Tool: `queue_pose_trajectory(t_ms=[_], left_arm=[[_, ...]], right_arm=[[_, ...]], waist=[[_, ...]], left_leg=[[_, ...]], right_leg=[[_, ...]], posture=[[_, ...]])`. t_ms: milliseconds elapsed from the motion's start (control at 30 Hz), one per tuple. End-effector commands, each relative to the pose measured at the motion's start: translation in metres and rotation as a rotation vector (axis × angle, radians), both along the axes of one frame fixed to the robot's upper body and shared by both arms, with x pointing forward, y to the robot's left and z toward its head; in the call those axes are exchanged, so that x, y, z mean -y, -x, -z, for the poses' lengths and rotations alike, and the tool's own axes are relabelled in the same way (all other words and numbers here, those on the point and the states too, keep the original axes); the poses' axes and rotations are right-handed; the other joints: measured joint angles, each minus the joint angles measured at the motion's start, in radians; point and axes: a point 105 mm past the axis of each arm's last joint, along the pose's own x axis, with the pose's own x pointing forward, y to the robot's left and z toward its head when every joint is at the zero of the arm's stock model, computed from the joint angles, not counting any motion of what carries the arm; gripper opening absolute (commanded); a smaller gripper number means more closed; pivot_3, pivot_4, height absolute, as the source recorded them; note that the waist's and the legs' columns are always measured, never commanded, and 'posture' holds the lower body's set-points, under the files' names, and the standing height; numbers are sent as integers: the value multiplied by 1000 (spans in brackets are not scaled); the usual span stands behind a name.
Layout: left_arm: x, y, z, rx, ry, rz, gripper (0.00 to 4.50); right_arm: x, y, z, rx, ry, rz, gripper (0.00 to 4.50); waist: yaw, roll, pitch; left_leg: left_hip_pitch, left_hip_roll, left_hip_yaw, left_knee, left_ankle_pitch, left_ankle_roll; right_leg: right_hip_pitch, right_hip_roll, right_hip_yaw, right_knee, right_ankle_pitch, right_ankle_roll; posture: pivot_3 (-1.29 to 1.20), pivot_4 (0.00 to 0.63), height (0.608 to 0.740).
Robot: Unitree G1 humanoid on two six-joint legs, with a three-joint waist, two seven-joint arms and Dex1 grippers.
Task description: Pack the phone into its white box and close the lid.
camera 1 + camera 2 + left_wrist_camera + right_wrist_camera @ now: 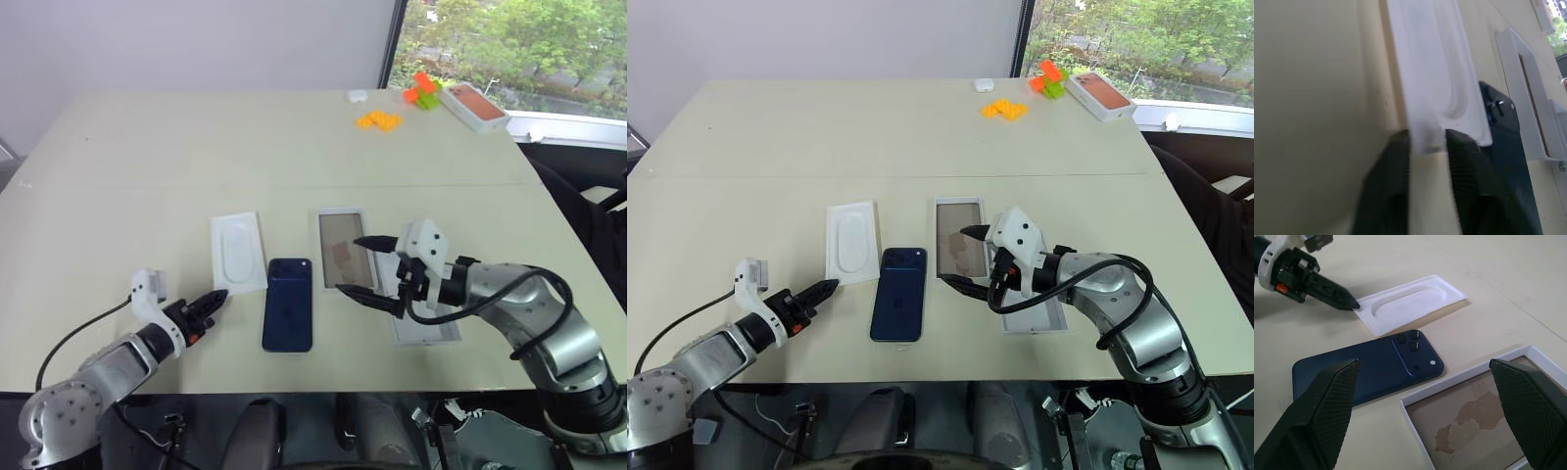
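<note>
**Desk:** What do the head views give you?

**Operator:** From the left eye view I see the phone [288,305] lying back-up on the table [196,157], near the front edge. The flat white insert [238,252] lies just to its left; the white box [346,249] sits open just to its right, brownish floor showing. My left gripper [213,302] has its two black fingers closed together, the tips at the insert's near corner. My right gripper [364,266] hangs above the box's near end, fingers spread wide and holding nothing. The lid [427,323] lies just right of the box, mostly hidden under my right wrist. At the far right corner of the table sit a box with a salmon-orange top [474,105] and some orange and green blocks [392,110].

**Desk:** And the left wrist view?

**Operator:** The left gripper's fingers [1396,186] pinch the insert's corner edge, which runs between them. The phone's camera end lies just beyond the insert, and the box past that.

**Desk:** Right wrist view?

**Operator:** My right gripper's fingers [1327,411] stand far apart, empty. Between them I see the phone, camera bump toward the box, close beside the box's wall, though I cannot tell if they touch. Beyond it, the left gripper's tips touch the insert's corner.
</note>
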Motion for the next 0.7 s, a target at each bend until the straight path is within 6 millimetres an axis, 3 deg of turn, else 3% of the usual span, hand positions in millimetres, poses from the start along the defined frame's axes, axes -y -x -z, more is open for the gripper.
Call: queue_pose_trajectory(t_ms=[33,300,533,600,700], left_arm=[[-1,3,-6,27,37,-10,38],[-14,-1,-17,91,163,-126,38],[-10,-7,-58,236,296,-128,38],[0,-8,-65,241,327,-92,38],[38,-10,-71,196,354,32,38]], right_arm=[[-6,6,-10,39,-5,-43,4500],[-7,4,-12,47,1,-53,4500],[0,0,-15,67,29,-36,4500],[5,-2,-16,74,45,-22,4500],[22,-7,-16,79,105,12,4500]], waist=[[1,0,0],[0,0,0],[3,0,0],[3,0,0],[10,0,0]], left_leg=[[0,0,0,0,0,0],[0,1,0,0,0,0],[0,1,0,0,0,0],[0,0,0,0,0,0],[-1,0,0,0,0,0]], right_leg=[[0,0,0,0,0,0],[0,0,0,0,0,0],[0,-1,0,0,0,-1],[0,-1,0,-1,0,-1],[0,-1,0,-1,0,0]], posture=[[0,150,740],[0,150,740],[0,150,740],[0,150,740],[0,150,740]])
